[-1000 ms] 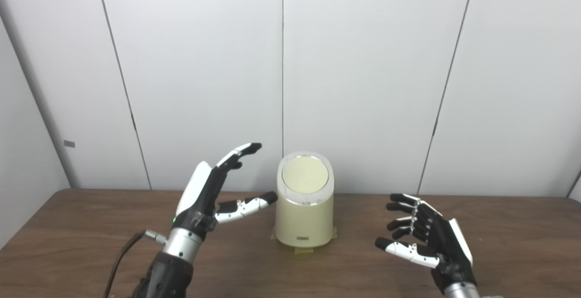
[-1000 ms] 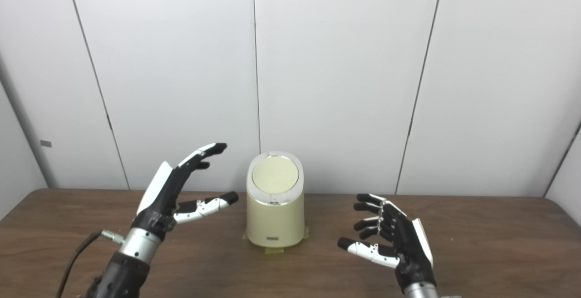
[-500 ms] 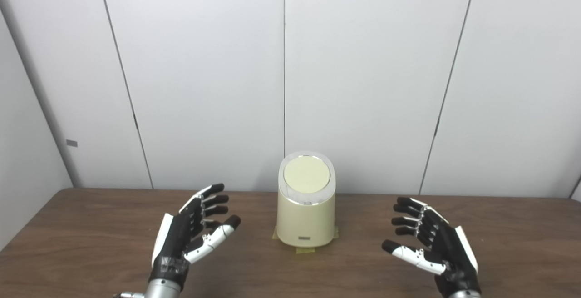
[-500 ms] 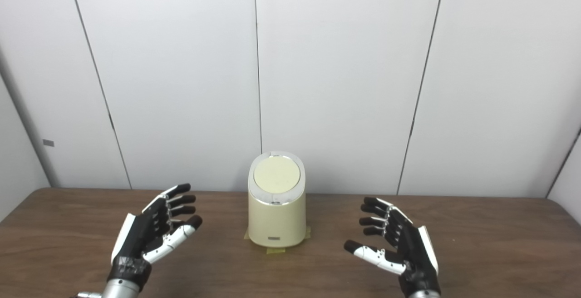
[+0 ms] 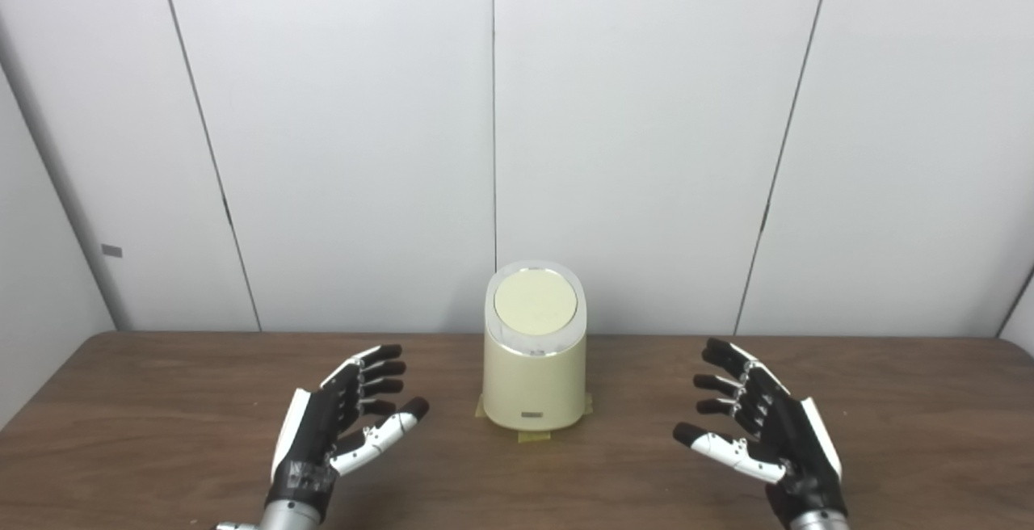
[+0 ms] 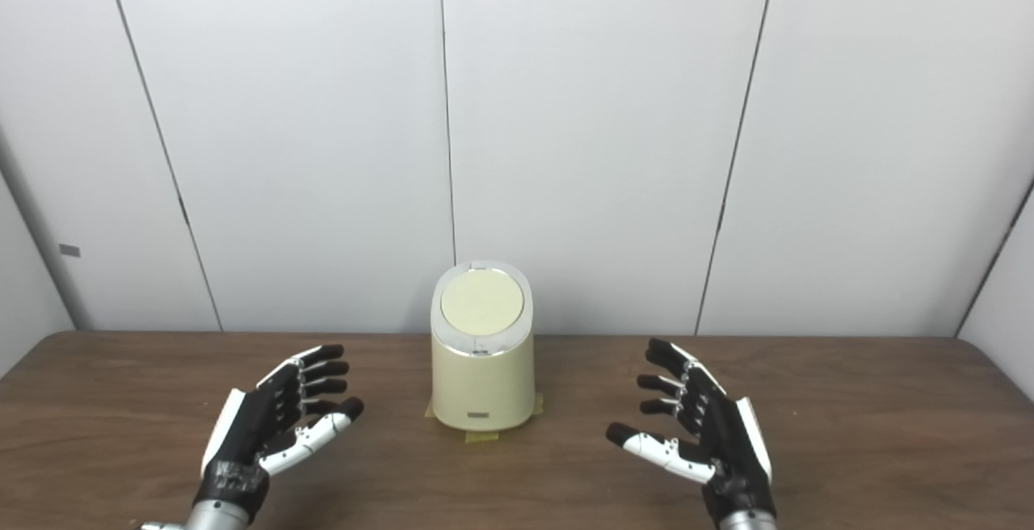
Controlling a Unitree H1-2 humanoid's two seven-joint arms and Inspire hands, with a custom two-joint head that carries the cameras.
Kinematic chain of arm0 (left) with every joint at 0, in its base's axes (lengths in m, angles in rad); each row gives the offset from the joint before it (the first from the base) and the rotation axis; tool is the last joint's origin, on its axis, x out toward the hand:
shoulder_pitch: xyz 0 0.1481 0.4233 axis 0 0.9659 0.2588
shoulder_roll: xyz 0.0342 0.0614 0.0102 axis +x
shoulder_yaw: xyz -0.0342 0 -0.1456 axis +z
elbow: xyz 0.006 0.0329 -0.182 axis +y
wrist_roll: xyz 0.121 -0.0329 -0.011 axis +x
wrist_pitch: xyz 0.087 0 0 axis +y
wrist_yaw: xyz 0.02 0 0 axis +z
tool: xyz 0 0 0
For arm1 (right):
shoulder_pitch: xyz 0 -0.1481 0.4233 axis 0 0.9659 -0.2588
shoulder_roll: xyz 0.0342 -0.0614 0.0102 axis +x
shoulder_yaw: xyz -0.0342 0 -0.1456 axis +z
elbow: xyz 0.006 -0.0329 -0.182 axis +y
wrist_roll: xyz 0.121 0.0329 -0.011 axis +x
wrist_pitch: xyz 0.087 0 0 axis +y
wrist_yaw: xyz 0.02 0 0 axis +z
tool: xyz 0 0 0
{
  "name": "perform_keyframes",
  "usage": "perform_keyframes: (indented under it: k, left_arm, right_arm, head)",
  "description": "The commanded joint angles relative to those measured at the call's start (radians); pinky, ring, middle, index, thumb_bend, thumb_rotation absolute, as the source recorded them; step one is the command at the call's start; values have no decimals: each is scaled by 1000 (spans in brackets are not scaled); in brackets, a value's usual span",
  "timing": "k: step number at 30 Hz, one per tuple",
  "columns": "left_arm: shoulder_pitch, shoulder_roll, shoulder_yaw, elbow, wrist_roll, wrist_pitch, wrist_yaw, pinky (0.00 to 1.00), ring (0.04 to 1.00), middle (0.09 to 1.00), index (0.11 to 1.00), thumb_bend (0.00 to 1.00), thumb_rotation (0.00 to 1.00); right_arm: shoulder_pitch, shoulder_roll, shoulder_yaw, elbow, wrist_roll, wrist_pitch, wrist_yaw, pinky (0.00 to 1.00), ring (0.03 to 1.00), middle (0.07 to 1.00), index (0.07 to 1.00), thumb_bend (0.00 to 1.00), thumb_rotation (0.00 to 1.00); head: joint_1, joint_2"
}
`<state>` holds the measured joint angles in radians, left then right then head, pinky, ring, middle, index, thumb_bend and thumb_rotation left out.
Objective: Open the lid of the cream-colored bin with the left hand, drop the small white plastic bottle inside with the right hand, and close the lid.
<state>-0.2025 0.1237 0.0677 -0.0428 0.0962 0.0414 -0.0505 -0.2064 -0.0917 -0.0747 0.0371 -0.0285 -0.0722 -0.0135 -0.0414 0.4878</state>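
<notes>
- Your left robot hand [image 5: 339, 425] hovered over the brown wooden tabletop [image 5: 161, 401], fingers spread wide, holding nothing.
- Your right robot hand [image 5: 763, 433] was likewise splayed and empty.
- The cream-colored cylindrical plastic bin [image 5: 533, 368] stood between them, round lid [image 5: 535, 307] on top.

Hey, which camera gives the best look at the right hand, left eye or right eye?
The right eye view: the right hand sits well inside the picture, open, fingers spread, empty, with the wrist just reaching the bottom edge. The left eye view shows the same open hand nearer the right side, equally sharp; the difference is slight.
</notes>
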Motion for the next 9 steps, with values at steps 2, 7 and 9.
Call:
perform_keyframes:
  k: [2,7,9]
  left_arm:
    - [-36,12,-1,-30,-11,-23,4,626,731,764,804,677,244]
    - [-36,18,-8,-32,-5,-16,1,579,723,766,801,686,270]
    - [-35,17,-9,-34,-13,-13,-1,585,728,767,802,688,273]
  right_arm:
    - [-22,-7,4,-42,-5,-35,-2,591,735,826,803,819,249]
    - [-23,-8,3,-35,-6,-33,-5,585,723,820,801,824,255]
    - [-23,-8,4,-40,-5,-29,-4,585,720,818,801,822,259]
  head:
    - [-3,1]
    - [-3,1]
    - [1,6]
